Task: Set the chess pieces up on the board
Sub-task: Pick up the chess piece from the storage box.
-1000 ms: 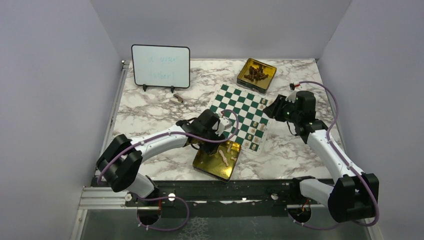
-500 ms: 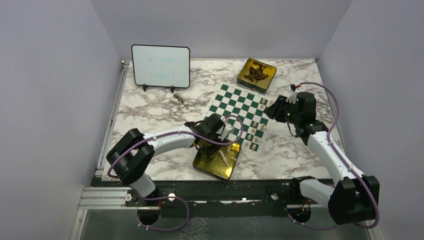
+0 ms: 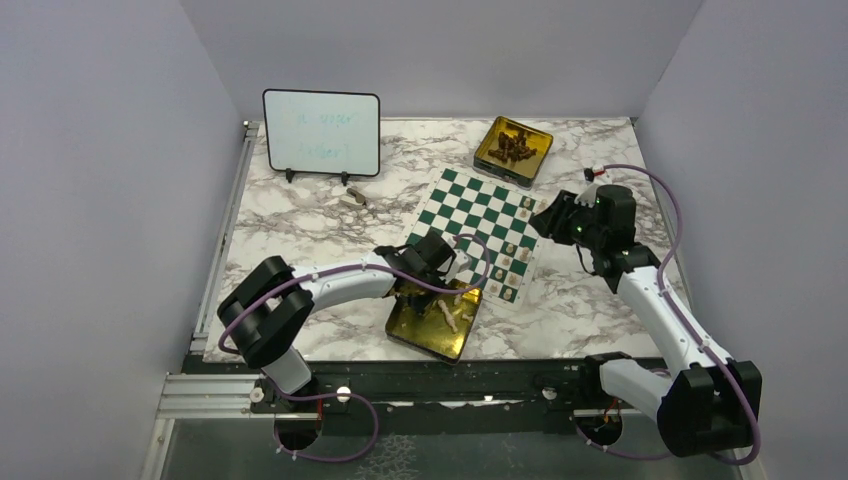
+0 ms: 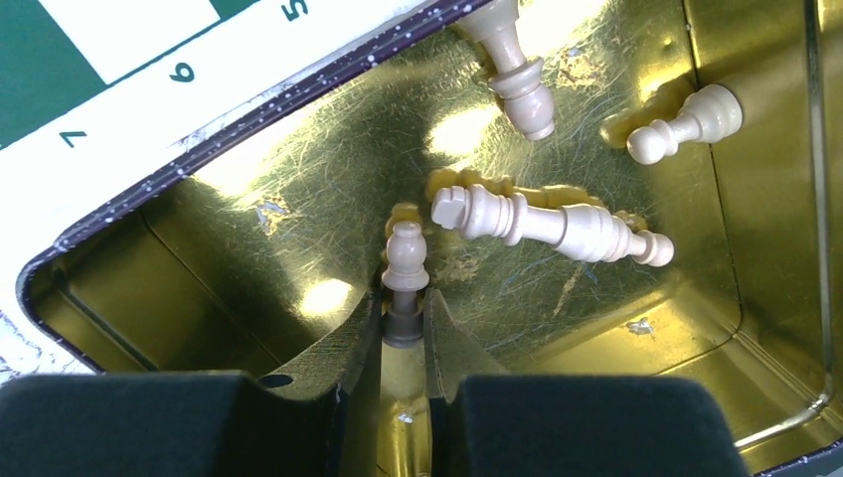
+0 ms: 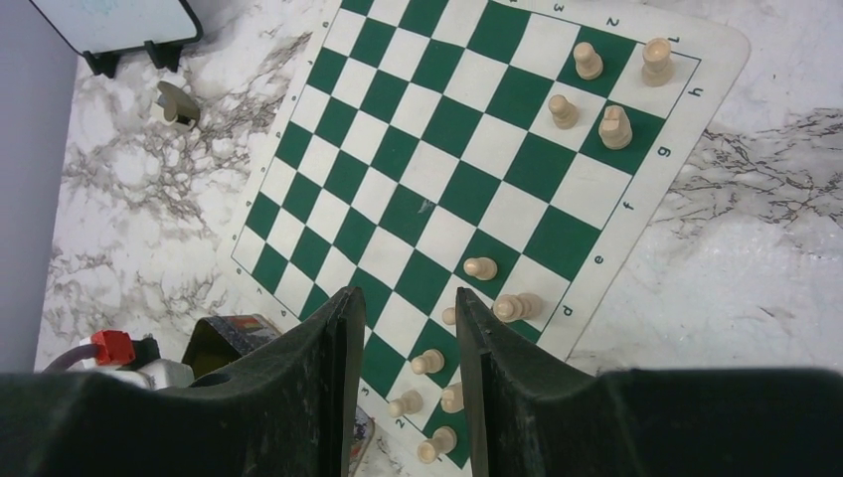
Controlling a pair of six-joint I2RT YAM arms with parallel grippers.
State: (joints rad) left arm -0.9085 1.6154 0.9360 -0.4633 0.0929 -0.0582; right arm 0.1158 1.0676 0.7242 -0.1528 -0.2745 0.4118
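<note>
The green and white board (image 3: 480,225) lies in the middle of the table, with several cream chess pieces (image 3: 512,265) standing along its near right edge. More cream pieces lie in the gold tin (image 3: 412,326) in front of it. My left gripper (image 4: 404,323) is down inside that tin, its jaws shut on a cream bishop (image 4: 406,260). A tall piece (image 4: 552,225) lies just right of the bishop. My right gripper (image 5: 410,308) hovers open above the board (image 5: 447,169), holding nothing.
A second gold tin (image 3: 513,150) with dark pieces sits beyond the board's far corner. A black-framed whiteboard (image 3: 321,133) stands at the back left, with a small loose object (image 3: 352,199) in front of it. Two more cream pieces (image 4: 517,75) lie deeper in the near tin.
My left gripper has dropped into the near gold tin and its jaws have closed on the bishop. The right arm has barely moved.
</note>
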